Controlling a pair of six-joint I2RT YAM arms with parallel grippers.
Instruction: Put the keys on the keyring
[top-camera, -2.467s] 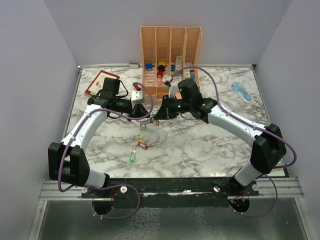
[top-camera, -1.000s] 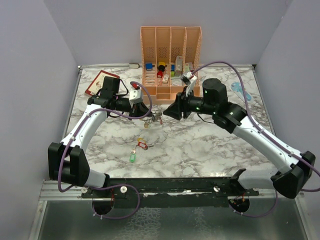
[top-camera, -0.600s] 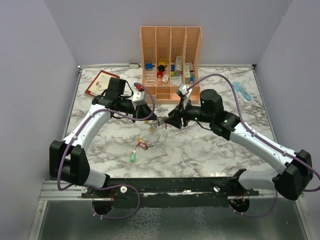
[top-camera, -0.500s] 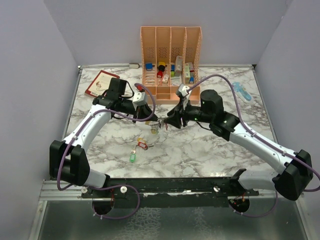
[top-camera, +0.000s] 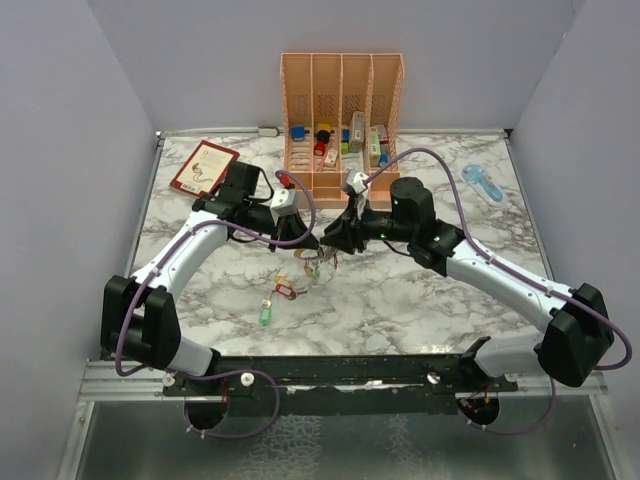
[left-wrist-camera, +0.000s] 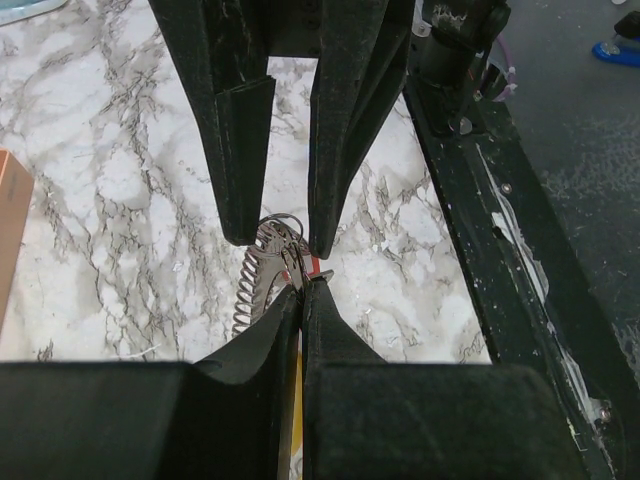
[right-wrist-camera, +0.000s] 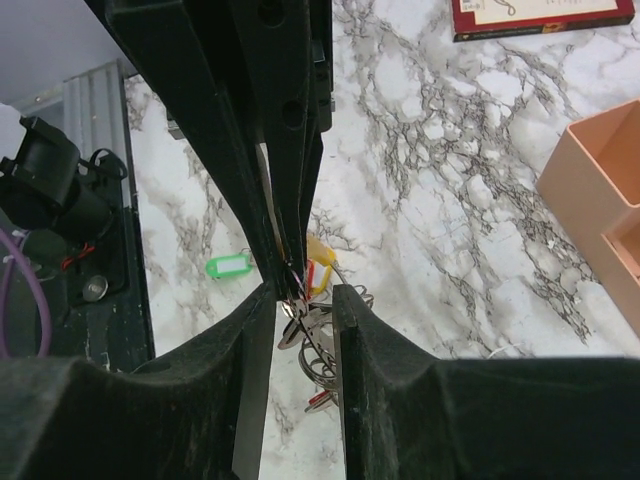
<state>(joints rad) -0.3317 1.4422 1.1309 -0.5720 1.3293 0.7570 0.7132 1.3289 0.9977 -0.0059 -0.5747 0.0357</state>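
My left gripper (top-camera: 306, 246) is shut on the keyring (top-camera: 316, 263), a silvery coiled wire loop hanging well above the table centre; the left wrist view shows its jaws (left-wrist-camera: 302, 285) pressed together on the wire (left-wrist-camera: 262, 262). My right gripper (top-camera: 328, 243) faces it tip to tip, open, and its fingers straddle the ring (right-wrist-camera: 322, 350) in the right wrist view (right-wrist-camera: 303, 292). A small red-tipped piece (right-wrist-camera: 318, 398) dangles from the ring. A yellow-tagged key (top-camera: 283, 279), a red-tagged key (top-camera: 285, 291) and a green-tagged key (top-camera: 265, 315) lie on the marble below.
The peach organizer (top-camera: 340, 75) with coloured blocks stands at the back centre. A red book (top-camera: 203, 166) lies at the back left and a light blue object (top-camera: 482, 183) at the back right. The black base rail (top-camera: 340, 368) runs along the near edge.
My right arm swung back and then returned left to meet the left gripper. My left gripper carried the keyring right and nearer. The tagged keys on the table stayed put.
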